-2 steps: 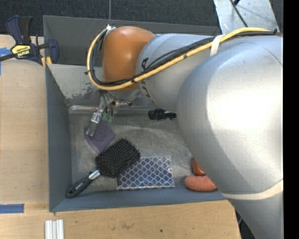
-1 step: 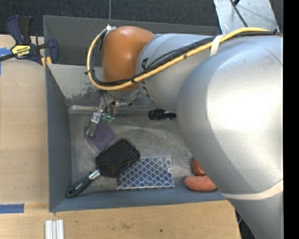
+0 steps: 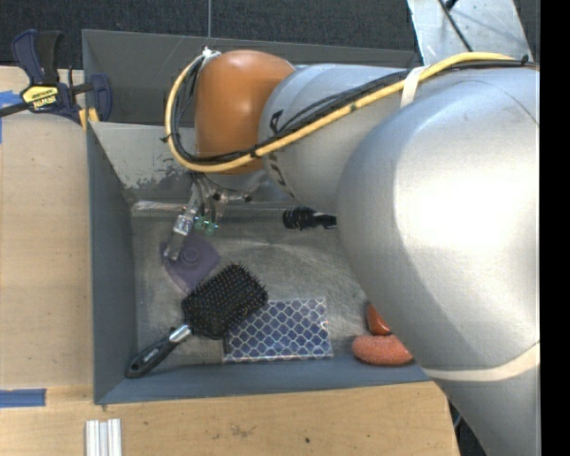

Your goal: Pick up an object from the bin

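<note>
A purple flat piece (image 3: 196, 265) lies right under the fingers (image 3: 180, 243) (tips at its edge), black hairbrush (image 3: 225, 301) near; their opening cannot be told

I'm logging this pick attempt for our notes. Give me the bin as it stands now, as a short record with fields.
gripper: low in the left part of the bin, over the purple thing
purple thing: flat, just beyond the hairbrush head
hairbrush: black, handle pointing to the near-left corner
blue mat: patterned, by the near wall, next to the hairbrush
orange things: near wall, beside the arm
</note>
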